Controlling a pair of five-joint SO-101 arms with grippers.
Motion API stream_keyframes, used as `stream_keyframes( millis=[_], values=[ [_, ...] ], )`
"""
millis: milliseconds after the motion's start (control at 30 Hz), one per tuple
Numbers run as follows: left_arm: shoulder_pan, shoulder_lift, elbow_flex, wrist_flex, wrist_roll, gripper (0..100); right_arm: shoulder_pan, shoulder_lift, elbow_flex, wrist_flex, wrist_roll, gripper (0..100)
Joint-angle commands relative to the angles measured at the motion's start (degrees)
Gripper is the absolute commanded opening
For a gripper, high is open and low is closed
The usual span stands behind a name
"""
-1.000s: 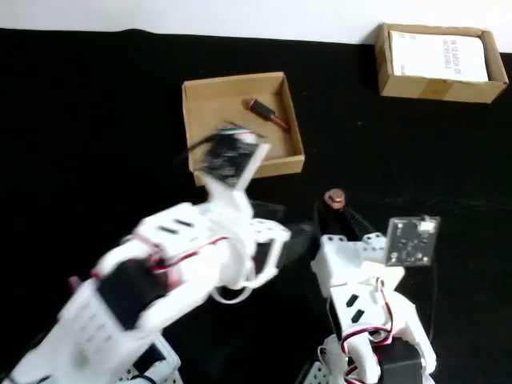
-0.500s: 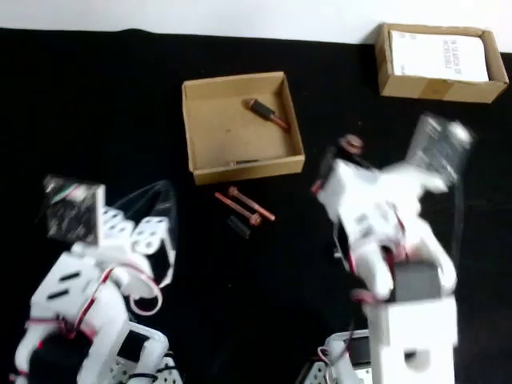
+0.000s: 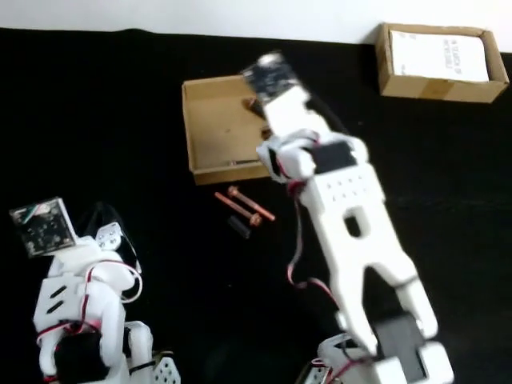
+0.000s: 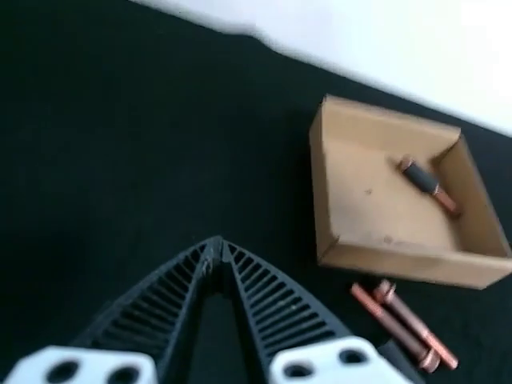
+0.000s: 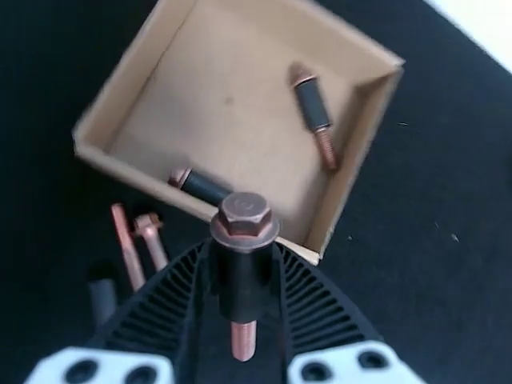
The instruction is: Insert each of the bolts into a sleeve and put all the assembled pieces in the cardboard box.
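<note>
My right gripper [image 5: 240, 250] is shut on an assembled piece [image 5: 240, 276], a copper bolt inside a black sleeve, held upright just above the cardboard box's [image 5: 216, 104] near wall. Two assembled pieces lie in the box: one [image 5: 314, 112] by the far corner, one [image 5: 200, 186] along the near wall. Two bare bolts [image 3: 244, 206] and a loose black sleeve [image 3: 238, 227] lie on the table in front of the box [image 3: 212, 120]. My right arm [image 3: 336, 184] stretches over the box. My left gripper [image 4: 218, 246] is shut and holds nothing, pulled back far from the box [image 4: 360, 184].
A second cardboard box [image 3: 440, 60] holding white paper stands at the back right. The left arm [image 3: 76, 280] is folded at the front left. A black cloth covers the table, with open room to the left and right of the box.
The right arm has swung from the right side over the cardboard box with the assembled piece in its gripper. The left arm has pulled back further toward the front left.
</note>
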Motion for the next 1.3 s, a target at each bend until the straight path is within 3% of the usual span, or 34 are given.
stream_keyframes(
  millis=[0, 267, 467, 733, 833, 967, 1133, 1267],
  values=[
    [-1.1, -0.3, 3.6, -1.1, 0.1, 2, -1.1, 7.3, -8.2, -4.1, 8.5, 0.6],
    [-6.8, -0.5, 11.6, -1.4, 0.9, 2, -1.8, 24.0, -22.9, -12.4, 27.6, 0.6],
    [-6.9, -0.5, 21.8, -6.9, 11.3, 2, -2.2, 34.4, -29.2, -12.3, 34.8, 0.6],
    [-7.9, -0.6, 24.2, -10.7, 14.0, 2, -3.1, 41.9, -29.8, -5.2, 34.5, 0.9],
    [-7.9, -0.6, 24.2, -10.7, 14.0, 2, -3.1, 43.1, -29.8, -2.8, 34.1, 5.9],
    [-7.9, -0.6, 24.2, -10.7, 14.0, 2, -3.5, 42.9, -29.9, -1.0, 26.5, 16.3],
    [-7.9, -0.5, 24.2, -10.7, 13.9, 2, -4.1, 39.2, -35.7, 8.2, 19.0, 15.4],
    [-7.9, -0.4, 24.2, -10.7, 13.9, 2, -3.4, 33.1, -40.3, 23.4, 13.1, 13.7]
  ],
)
